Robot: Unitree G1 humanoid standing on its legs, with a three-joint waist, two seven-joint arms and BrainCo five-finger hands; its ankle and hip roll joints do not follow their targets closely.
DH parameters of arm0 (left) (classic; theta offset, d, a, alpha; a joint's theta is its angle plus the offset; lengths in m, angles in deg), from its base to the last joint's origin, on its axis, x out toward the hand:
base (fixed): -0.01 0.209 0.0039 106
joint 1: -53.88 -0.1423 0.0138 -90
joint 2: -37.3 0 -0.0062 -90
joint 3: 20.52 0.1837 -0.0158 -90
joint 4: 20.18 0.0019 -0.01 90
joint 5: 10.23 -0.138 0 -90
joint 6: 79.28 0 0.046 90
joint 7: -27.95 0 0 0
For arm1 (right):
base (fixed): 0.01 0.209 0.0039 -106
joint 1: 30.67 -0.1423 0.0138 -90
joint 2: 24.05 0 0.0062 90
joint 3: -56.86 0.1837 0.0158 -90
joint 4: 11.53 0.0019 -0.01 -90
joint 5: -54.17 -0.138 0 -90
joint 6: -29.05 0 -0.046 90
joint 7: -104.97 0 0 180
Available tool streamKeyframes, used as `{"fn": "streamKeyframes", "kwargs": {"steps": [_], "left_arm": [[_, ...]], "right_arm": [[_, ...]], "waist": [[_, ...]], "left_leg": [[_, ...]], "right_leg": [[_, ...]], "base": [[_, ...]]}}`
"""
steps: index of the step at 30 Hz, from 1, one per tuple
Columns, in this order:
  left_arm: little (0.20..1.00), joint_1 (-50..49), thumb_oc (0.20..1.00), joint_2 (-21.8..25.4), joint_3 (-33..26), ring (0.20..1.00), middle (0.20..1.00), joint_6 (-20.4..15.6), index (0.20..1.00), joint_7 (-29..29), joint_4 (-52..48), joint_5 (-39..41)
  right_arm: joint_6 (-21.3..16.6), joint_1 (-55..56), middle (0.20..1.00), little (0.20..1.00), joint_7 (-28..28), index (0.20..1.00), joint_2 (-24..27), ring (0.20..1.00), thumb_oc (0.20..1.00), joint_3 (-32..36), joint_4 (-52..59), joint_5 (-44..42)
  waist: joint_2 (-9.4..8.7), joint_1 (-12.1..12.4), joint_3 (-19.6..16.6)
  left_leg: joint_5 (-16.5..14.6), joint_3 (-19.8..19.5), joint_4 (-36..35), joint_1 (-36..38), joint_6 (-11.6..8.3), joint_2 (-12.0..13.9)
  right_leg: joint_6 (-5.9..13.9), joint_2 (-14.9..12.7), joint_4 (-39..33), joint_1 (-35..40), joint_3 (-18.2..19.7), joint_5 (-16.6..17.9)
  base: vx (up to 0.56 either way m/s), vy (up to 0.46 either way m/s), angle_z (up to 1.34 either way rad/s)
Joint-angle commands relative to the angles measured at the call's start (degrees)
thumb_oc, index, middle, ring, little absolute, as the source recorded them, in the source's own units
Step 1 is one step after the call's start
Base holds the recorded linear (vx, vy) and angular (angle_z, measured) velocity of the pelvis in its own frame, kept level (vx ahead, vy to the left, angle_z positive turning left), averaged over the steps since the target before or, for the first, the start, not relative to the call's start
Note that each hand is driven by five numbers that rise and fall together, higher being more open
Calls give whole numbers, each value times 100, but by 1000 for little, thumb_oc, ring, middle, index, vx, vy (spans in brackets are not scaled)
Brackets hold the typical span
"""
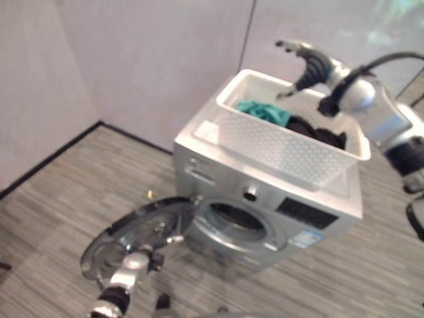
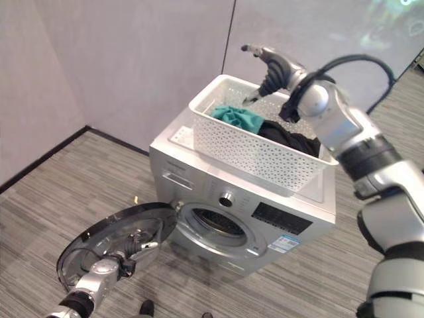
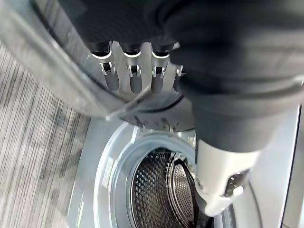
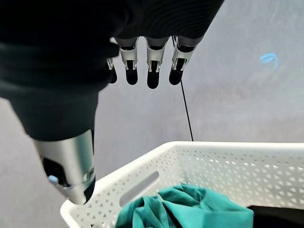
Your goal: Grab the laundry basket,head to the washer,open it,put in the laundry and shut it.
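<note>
Resting on top of the silver front-loading washing machine [image 2: 199, 199], the white perforated plastic laundry basket [image 2: 252, 149] is being observed with its long side running along the machine's lid. A crumpled teal cloth [image 2: 240, 117] is lying at the basket's left end, touching a heap of black clothing [image 2: 291, 140] that is filling the middle and right part. In the right wrist view a slot handle is being seen cut into the basket wall near the teal cloth.

The right hand [image 2: 270, 66] is being held above the basket's far rim, apart from the laundry, fingers [image 4: 151, 71] spread and relaxed, nothing being gripped.

The washer's round door [image 2: 109, 242], chrome-rimmed with a dark window, is standing swung fully open to the machine's left, and the perforated steel drum [image 3: 159, 194] is being exposed behind the opening. The left hand [image 2: 132, 253] is being seen against the inner face of this door, its straight fingers [image 3: 135, 76] lying over the window without curling round the rim.

The washer is standing on grey striped flooring [image 2: 53, 212] before pale wall panels [image 2: 132, 59].
</note>
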Motion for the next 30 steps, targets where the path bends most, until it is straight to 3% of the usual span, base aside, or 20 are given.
{"fn": "streamKeyframes", "kwargs": {"steps": [1, 12, 20, 30], "left_arm": [[1000, 89, 1000, 184, 222, 1000, 1000, -153, 1000, -69, -237, 222], [1000, 173, 1000, 300, 211, 1000, 1000, -204, 1000, 10, -438, 492], [1000, 274, 1000, 476, 194, 1000, 1000, -293, 1000, 117, -499, 684], [1000, 534, 1000, 548, 322, 1000, 1000, -295, 1000, 202, -536, 764]], "right_arm": [[128, -782, 1000, 1000, -19, 1000, 236, 1000, 1000, -274, -300, 9], [204, -1220, 1000, 1000, 74, 1000, 17, 1000, 1000, -512, -1144, 243], [248, -1538, 1000, 1000, 157, 1000, -553, 1000, 1000, -754, -2257, 531], [347, -1701, 1000, 1000, -95, 1000, -1093, 1000, 1000, -1060, -3491, 518]], "waist": [[83, 79, -193], [105, 166, 223], [168, 331, 691], [192, 432, 956]], "left_leg": [[-302, 64, 269, 104, -27, 627], [-31, -116, 18, -372, -13, 538], [123, -324, 119, -971, 13, 444], [209, -465, 199, -1314, 26, 401]], "right_leg": [[408, -401, 724, -455, -127, -400], [440, -447, 849, -968, -384, -284], [441, -493, 998, -1463, -508, -197], [431, -497, 1168, -1740, -611, -216]], "base": [[-58, 3, 12], [-83, 11, 13], [-91, 6, 11], [-27, 1, 6]]}}
